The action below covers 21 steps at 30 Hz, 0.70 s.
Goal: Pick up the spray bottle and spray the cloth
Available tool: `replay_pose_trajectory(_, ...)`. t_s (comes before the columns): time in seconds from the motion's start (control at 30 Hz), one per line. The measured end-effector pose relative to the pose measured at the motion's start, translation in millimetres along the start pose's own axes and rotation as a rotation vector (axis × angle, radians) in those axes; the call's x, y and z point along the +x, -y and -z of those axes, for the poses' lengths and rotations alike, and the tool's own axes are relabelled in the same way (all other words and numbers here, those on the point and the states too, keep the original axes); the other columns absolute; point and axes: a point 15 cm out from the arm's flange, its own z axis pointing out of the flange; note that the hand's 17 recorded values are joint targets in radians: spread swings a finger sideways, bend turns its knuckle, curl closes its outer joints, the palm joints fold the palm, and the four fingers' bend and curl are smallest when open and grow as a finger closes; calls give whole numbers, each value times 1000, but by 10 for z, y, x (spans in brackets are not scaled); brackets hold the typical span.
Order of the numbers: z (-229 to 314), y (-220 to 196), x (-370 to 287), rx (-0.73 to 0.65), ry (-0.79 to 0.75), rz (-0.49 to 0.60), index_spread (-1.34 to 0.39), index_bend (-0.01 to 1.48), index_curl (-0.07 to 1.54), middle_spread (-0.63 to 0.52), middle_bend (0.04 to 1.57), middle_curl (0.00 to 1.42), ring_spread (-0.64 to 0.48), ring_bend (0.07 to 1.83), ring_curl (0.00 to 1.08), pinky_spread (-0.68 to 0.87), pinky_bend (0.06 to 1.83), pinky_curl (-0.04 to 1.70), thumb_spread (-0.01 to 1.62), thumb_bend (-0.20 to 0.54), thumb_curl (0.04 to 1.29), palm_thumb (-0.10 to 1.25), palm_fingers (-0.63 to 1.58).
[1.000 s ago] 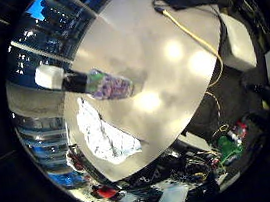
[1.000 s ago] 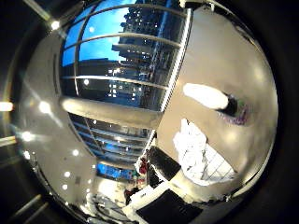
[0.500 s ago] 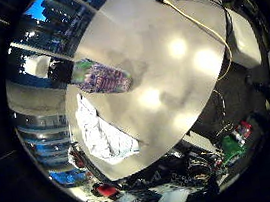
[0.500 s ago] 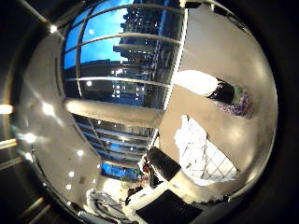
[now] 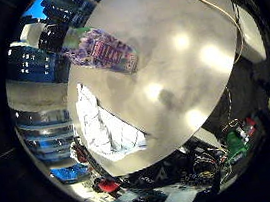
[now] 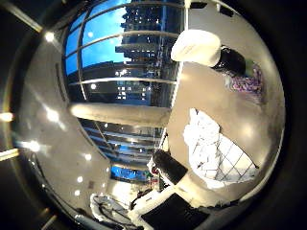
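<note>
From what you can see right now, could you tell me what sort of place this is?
Probably an office or lab high in a city building: large windows facing towers, a table holding a spray bottle and cloth.

The spray bottle [image 5: 100, 50] stands upright on the bench [image 5: 182, 74], near the bench's edge. The cloth [image 5: 106, 128] lies crumpled on the same bench, beside the bottle but apart from it, a strip of bare bench between them; it too sits close to the edge. Beyond the bench on the bottle's side stand large windows [image 6: 124, 57]. Off the far side of the bench, below its level, lies assorted clutter [image 5: 237, 142].
</note>
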Motion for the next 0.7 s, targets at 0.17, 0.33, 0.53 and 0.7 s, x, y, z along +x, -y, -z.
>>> replay_pose_trajectory(0.17,-87,51,-24,-5,16,5,-167,150,249,180,205,340,200,330,267,402,438,309,1040,-24,300,558,7)
replay_pose_trajectory(0.33,-158,68,-4,-16,25,-1,-167,149,251,178,204,340,200,331,267,393,431,308,1042,-25,300,558,14)
replay_pose_trajectory(0.53,-197,118,85,-24,29,-9,-167,149,252,178,202,339,200,328,267,391,429,308,1044,-24,302,562,16)
replay_pose_trajectory(0.7,-209,210,152,-24,29,-11,-167,151,252,178,200,339,201,329,265,391,426,308,1045,-24,301,565,18)
